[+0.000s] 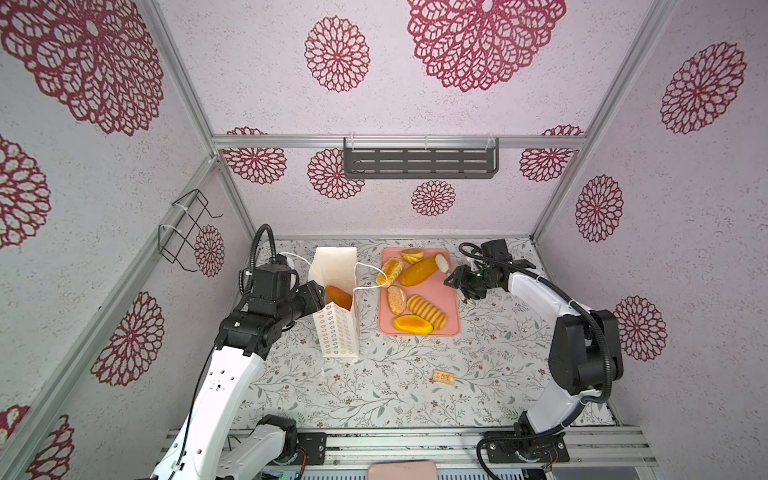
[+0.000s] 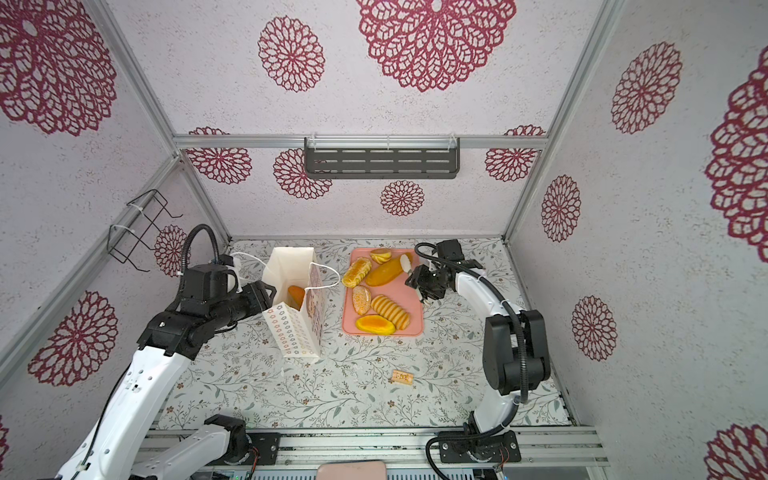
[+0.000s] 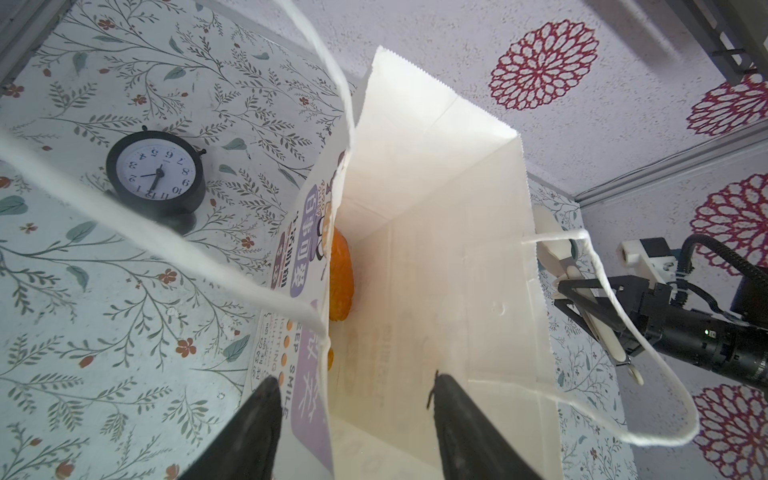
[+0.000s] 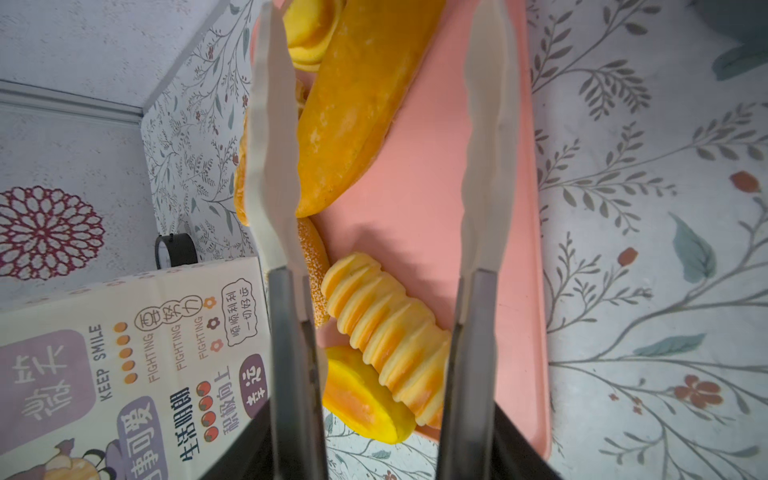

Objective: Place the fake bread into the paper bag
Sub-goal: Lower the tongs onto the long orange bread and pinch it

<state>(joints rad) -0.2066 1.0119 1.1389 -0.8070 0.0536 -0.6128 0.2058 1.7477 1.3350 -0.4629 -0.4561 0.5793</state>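
Note:
The paper bag (image 1: 337, 332) (image 2: 297, 332) stands open left of the pink tray (image 1: 452, 318). One orange-brown fake bread (image 1: 338, 296) (image 3: 340, 282) lies inside it. My left gripper (image 1: 318, 293) (image 3: 353, 380) is open at the bag's left rim, one finger (image 3: 266, 415) outside the printed wall and one inside. Several fake breads lie on the tray: a long loaf (image 1: 419, 271) (image 4: 357, 104), a braided one (image 1: 390, 271), a ridged one (image 1: 426, 311) (image 4: 386, 332). My right gripper (image 1: 461, 286) (image 4: 382, 440) holds white-tipped tongs (image 4: 490, 145), tips apart over the long loaf.
A black alarm clock (image 3: 156, 176) stands left of the bag. A small tan printed block (image 1: 444, 377) lies on the floral table toward the front. A dark shelf (image 1: 420, 158) hangs on the back wall and a wire rack (image 1: 187, 228) on the left wall.

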